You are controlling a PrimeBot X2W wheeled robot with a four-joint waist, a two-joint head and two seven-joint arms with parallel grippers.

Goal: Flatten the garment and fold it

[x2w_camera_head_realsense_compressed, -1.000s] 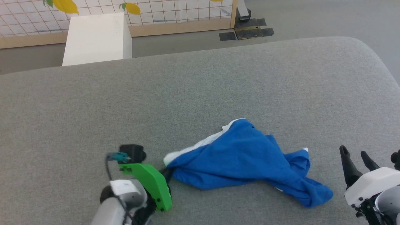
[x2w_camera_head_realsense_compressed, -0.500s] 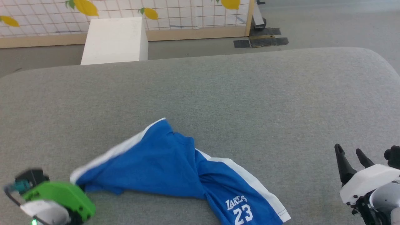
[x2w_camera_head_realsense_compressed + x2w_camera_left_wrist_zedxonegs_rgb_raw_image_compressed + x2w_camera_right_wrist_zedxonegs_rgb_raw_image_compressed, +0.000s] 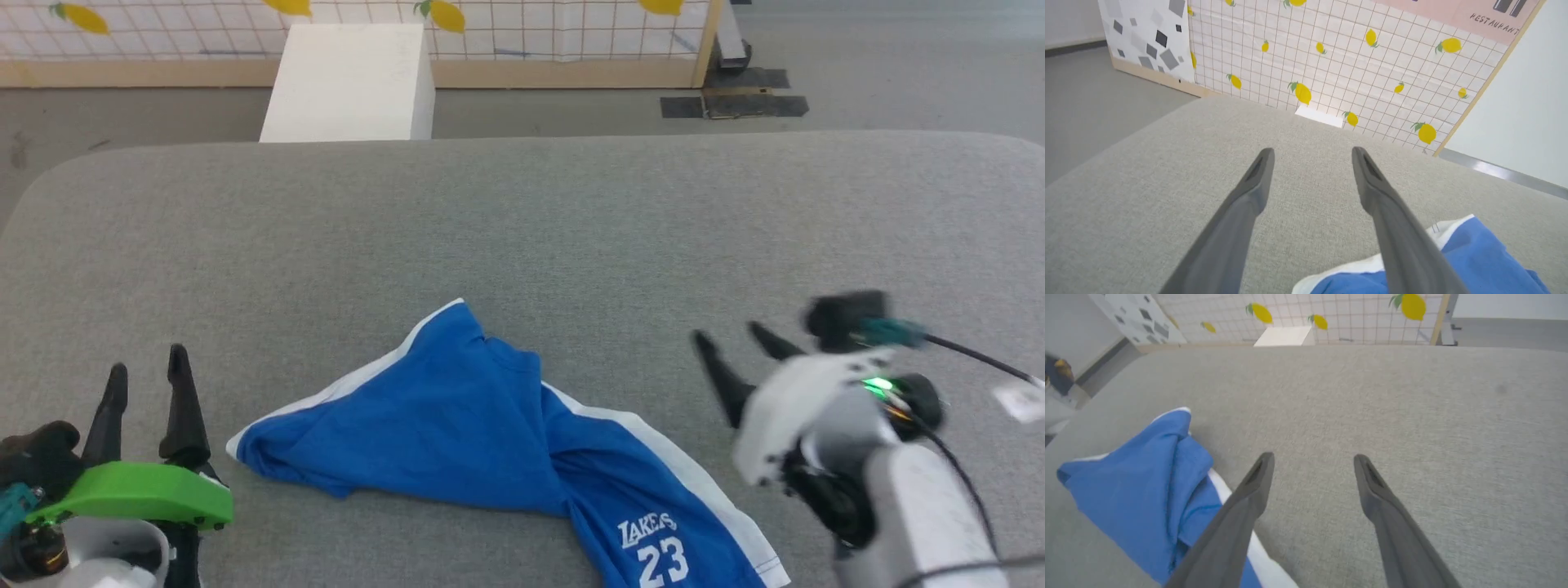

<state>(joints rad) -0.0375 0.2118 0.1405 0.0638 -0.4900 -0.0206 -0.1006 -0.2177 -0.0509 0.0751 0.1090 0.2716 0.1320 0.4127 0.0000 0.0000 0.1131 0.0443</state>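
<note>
Left gripper (image 3: 148, 359) released garment (image 3: 457, 425), jaws spread, right gripper (image 3: 727, 331) swung closer, jaws spread, both empty

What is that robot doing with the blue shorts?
A robot with two arms is working on a pair of blue shorts, which lie rumpled and twisted on a grey padded table. Neither gripper holds them: the left gripper is open beside the shorts' left end, and the right gripper is open off to their right. The shorts are not flat or folded yet.
</note>
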